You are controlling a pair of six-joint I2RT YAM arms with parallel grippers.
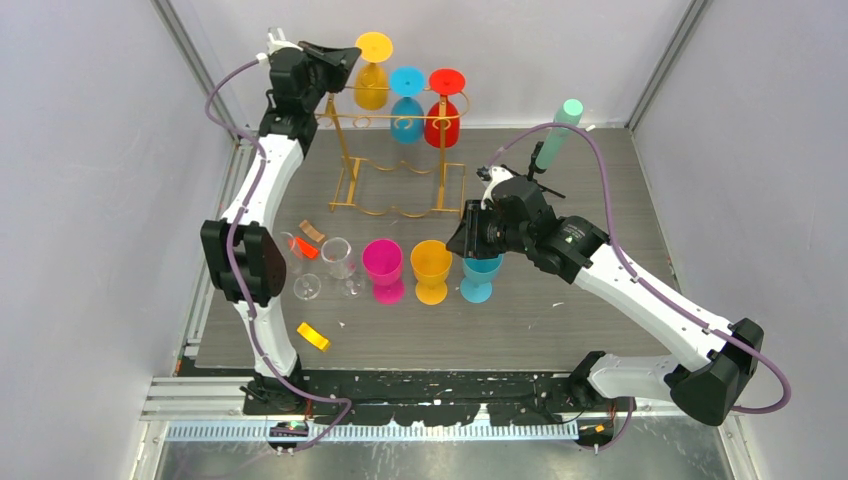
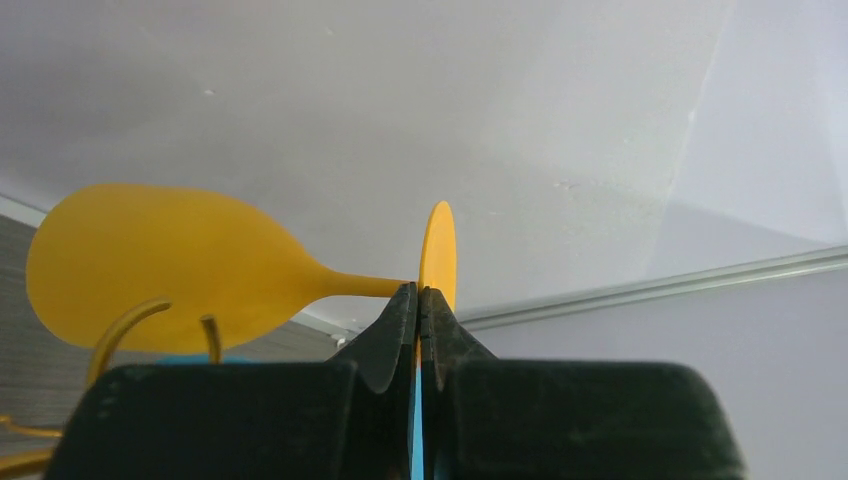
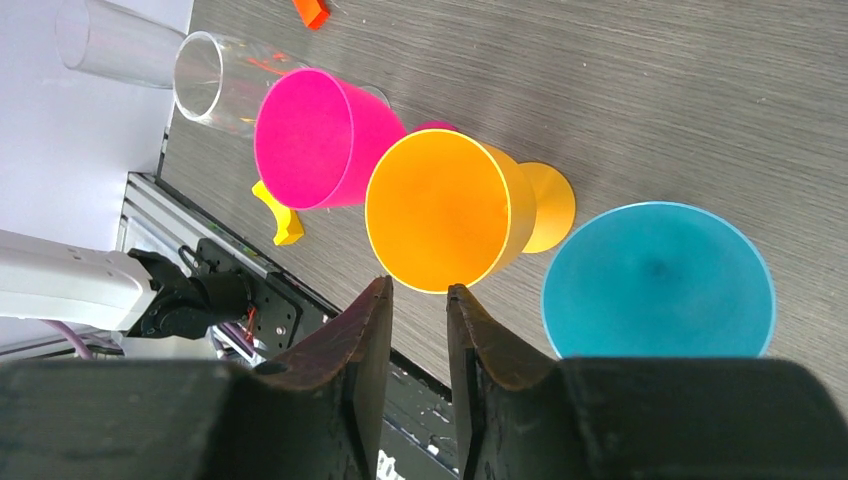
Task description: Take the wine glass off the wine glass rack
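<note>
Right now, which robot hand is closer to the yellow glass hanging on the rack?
Left. The left gripper pinches the yellow glass by its foot; the right gripper hovers far off, by the standing blue glass.

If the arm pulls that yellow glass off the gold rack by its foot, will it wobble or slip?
The yellow glass has a wide bowl on a thin stem, so it may swing. The left gripper pinches only the edge of its flat, smooth-looking foot, so it could twist or slip. It looks like opaque plastic, probably light.

Bright even light, soft shadows; the left tool [image 2: 417,292] looks blurred.
</note>
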